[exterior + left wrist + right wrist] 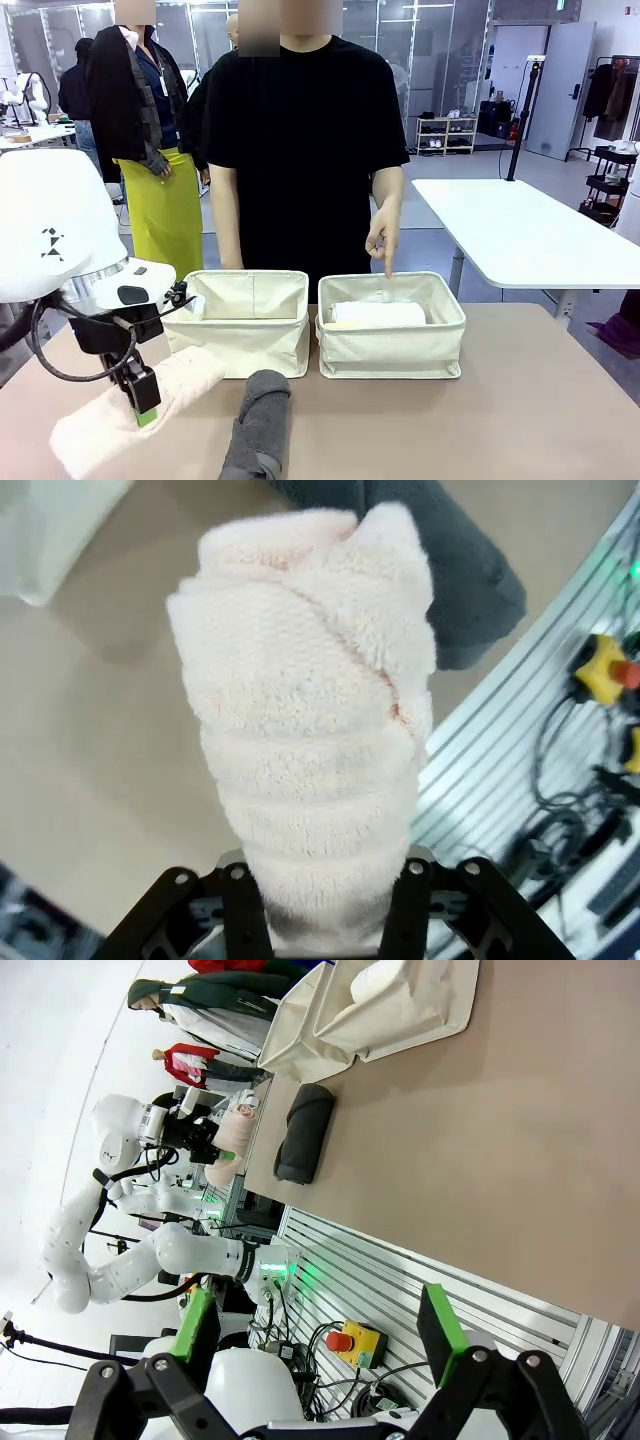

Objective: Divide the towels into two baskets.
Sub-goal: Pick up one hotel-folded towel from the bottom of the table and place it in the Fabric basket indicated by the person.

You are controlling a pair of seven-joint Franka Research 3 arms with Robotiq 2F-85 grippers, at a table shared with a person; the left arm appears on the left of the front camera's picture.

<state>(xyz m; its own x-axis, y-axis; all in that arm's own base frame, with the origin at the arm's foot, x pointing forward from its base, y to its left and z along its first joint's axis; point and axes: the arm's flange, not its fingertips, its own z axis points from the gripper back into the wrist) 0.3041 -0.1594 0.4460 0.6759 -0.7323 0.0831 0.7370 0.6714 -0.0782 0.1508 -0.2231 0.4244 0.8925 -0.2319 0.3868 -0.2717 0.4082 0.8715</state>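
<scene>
The pale pink towel (120,410) was clamped across its roll in the left jaws, at the near left corner of the counter (520,400). In the left wrist view the towel (310,710) was seen running out from between the pads. Whether it was fully clear of the surface could not be told. The right jaws were spread apart with nothing between them, and were held back off the counter's near side.

The dark grey towel (258,425) lay on the counter just beside the pink one, in front of the two baskets. The white towel (378,314) was lying in the right basket (440,350), at which one finger of the person's hand (383,238) was pointed. The left basket (250,345) stood just behind the held towel.

The step in hand was judged to be the carrying of the pink towel to a basket, probably the left one. For that, the towel would need to be raised above the soft rims, taken across, turned to lie along the basket, and released only once inside its walls.
</scene>
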